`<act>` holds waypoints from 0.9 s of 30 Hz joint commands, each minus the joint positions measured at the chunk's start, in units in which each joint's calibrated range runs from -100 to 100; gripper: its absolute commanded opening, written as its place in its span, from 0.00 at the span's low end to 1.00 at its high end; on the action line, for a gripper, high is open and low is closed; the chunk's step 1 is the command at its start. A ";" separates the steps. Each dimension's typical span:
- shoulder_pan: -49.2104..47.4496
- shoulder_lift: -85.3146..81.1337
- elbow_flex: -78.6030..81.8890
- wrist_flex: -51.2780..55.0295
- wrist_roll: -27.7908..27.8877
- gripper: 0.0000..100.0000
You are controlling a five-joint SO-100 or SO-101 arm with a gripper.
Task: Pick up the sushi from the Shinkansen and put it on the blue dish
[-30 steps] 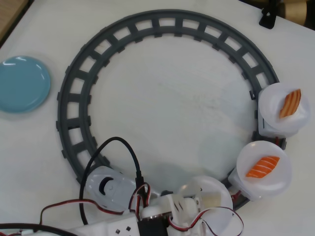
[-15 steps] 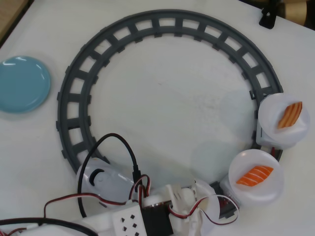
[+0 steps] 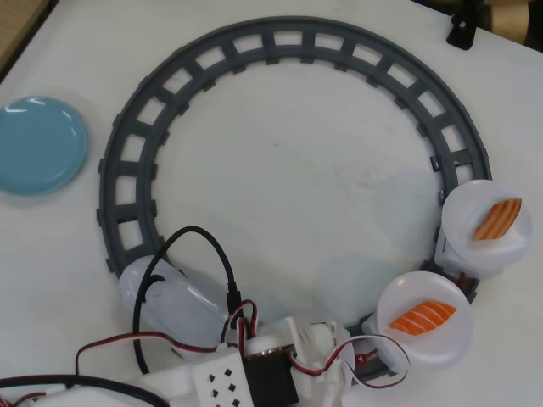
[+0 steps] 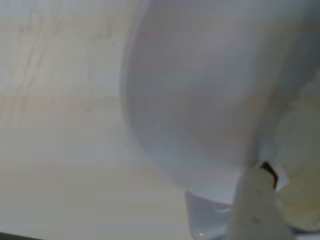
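Note:
In the overhead view, two pieces of salmon sushi lie on white plates carried by the Shinkansen on the grey ring track (image 3: 127, 161). One sushi (image 3: 422, 316) is at the lower right and the other sushi (image 3: 498, 219) is further right. The train's white nose (image 3: 165, 301) is at the lower left. The blue dish (image 3: 38, 144) is empty at the far left. My gripper (image 3: 339, 360) is low at the bottom edge, just left of the nearer plate (image 3: 441, 348). The blurred wrist view shows a white plate very close and one white fingertip (image 4: 255, 210). The jaws do not show clearly.
Black and red cables (image 3: 204, 254) loop from the arm over the lower left of the track. A black object (image 3: 462, 30) stands at the top right edge. The white table (image 3: 288, 161) shows inside the ring.

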 commanded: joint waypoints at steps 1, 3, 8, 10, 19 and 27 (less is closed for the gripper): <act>-0.10 -1.54 -2.85 3.90 -0.31 0.08; -0.80 -1.88 -3.21 5.35 -0.31 0.08; -1.24 -2.29 -2.12 5.60 -1.36 0.07; -1.33 -2.29 -2.03 5.60 -1.52 0.07; -2.47 -2.46 -4.56 5.77 -3.61 0.07; -7.58 -11.08 -8.53 15.79 -5.80 0.07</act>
